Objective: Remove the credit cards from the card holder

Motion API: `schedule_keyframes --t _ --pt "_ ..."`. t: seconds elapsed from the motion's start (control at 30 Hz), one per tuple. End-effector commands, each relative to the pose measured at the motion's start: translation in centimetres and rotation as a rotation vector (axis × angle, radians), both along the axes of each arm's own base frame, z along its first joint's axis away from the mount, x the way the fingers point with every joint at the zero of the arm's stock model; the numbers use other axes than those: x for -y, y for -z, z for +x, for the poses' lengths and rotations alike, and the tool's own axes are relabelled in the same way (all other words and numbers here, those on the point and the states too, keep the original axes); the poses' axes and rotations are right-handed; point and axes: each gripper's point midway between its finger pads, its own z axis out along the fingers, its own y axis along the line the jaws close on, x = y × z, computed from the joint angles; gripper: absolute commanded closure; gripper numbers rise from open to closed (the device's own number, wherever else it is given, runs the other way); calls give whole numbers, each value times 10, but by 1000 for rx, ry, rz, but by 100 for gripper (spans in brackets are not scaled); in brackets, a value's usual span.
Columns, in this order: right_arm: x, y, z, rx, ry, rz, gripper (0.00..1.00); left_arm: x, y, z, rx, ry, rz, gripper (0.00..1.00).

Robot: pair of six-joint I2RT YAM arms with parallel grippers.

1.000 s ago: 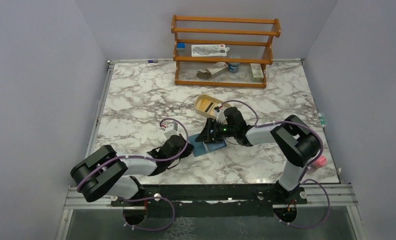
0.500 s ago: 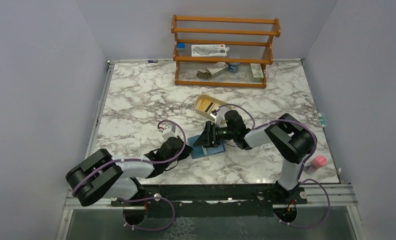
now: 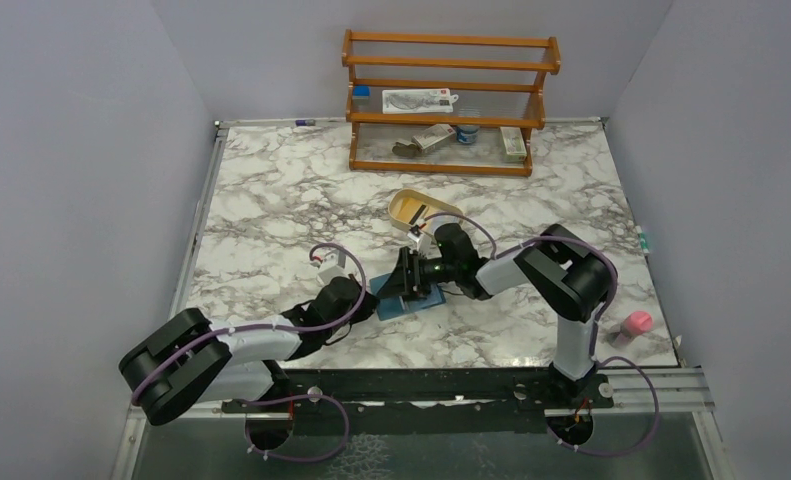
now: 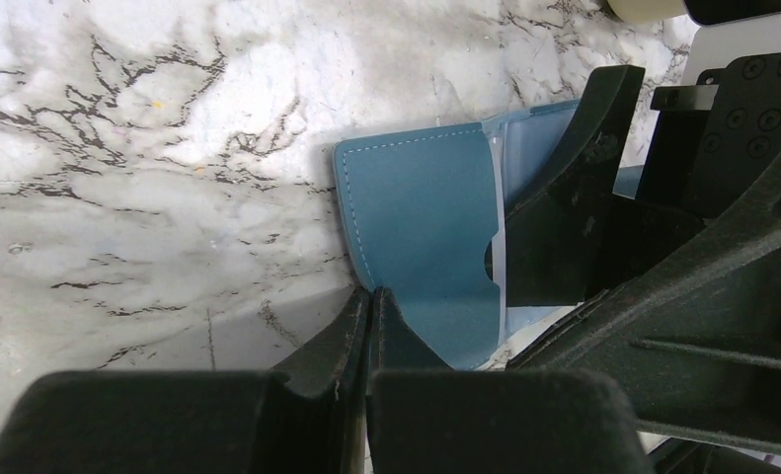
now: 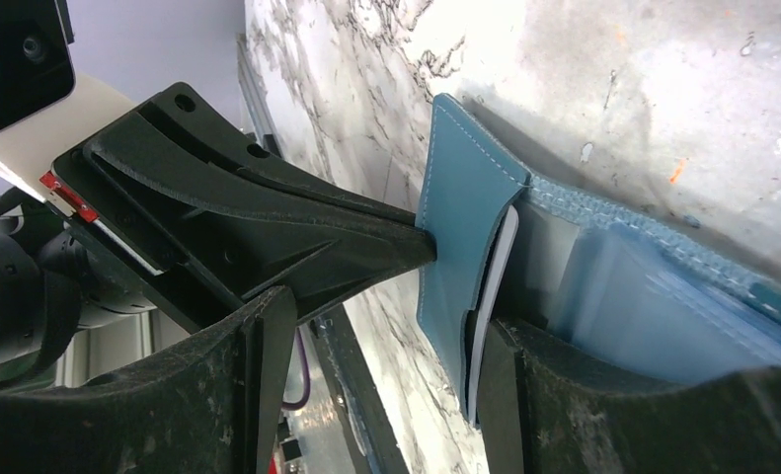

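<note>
My left gripper (image 4: 368,326), jaws together, grips left edge of card holder (image 4: 426,247). My right gripper (image 5: 376,326), jaws apart, straddles white card (image 5: 490,286) in pocket. Extraction step; next: close on card edge, draw out.

You have the card holder (image 3: 408,300) lying on the table (image 3: 271,200) between both grippers; the oval tray (image 3: 418,209) behind it, the wooden rack (image 3: 449,100) farthest back.

Both pincers crowd the card holder (image 3: 408,300); marble table (image 3: 271,220) lies open leftward.
</note>
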Motion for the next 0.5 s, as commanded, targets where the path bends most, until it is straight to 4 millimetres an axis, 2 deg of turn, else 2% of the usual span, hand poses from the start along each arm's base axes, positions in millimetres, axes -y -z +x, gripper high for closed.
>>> schedule_keyframes --t 0.0,0.3,0.47 --pt "-6 13 -17 -65 -36 -12 32 1 -6 1 12 -14 -26 100" --pt "0 -13 -18 -35 -57 31 32 -10 -3 -1 11 -36 2 100" --pt "12 -28 -7 -19 -39 64 32 -18 -3 -2 13 -53 36 100"
